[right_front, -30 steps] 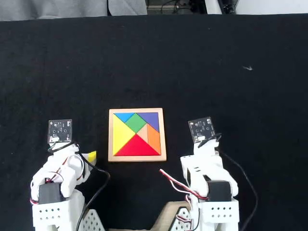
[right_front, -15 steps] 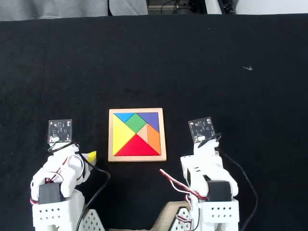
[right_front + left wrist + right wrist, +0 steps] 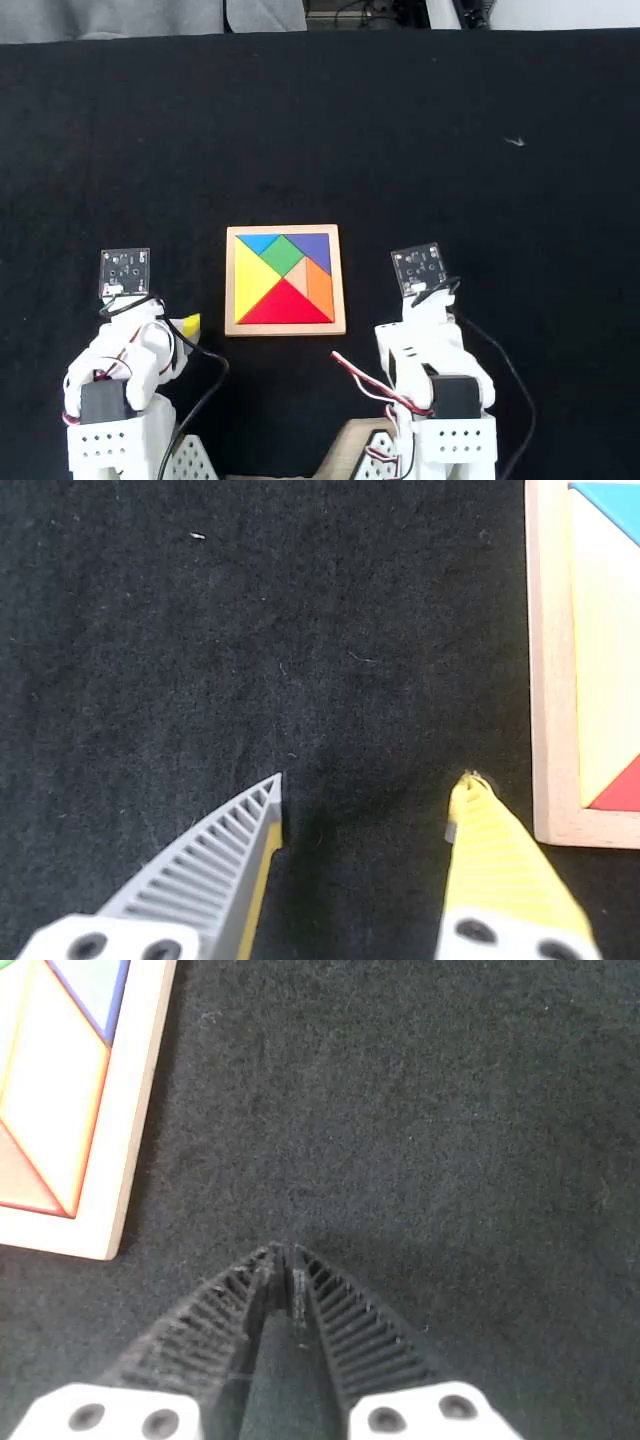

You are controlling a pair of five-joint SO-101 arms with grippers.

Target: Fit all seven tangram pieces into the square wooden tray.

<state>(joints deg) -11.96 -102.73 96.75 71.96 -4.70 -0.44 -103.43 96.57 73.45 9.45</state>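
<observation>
1. Black cloth covers the whole surface (image 3: 450, 150), which carries my two arms and the puzzle.
2. The square wooden tray (image 3: 285, 229) lies flat near the middle of the surface, between my arms and a little in front of them.
3. All seven tangram pieces (image 3: 290, 290) lie inside the tray and fill it side by side.
4. The yellow triangle (image 3: 250, 285) takes the left side and the red triangle (image 3: 285, 307) takes the near side.
5. The green piece (image 3: 283, 255) sits toward the far side, with the light blue triangle (image 3: 258, 242) at the far left corner and the purple triangle (image 3: 315, 247) at the far right corner.
6. The orange piece (image 3: 319, 285) lies along the right side, and the small peach triangle (image 3: 298, 277) touches it near the centre.
7. My left gripper (image 3: 372, 780) is open: the grey finger (image 3: 240, 830) and the yellow finger (image 3: 490, 840) stand apart over black cloth. The yellow one is near the tray's near left corner and does not touch the rim.
8. My right gripper (image 3: 283, 1252) is closed, its two black fingertips pressed together over the cloth, to the right of the tray and apart from it.
</observation>
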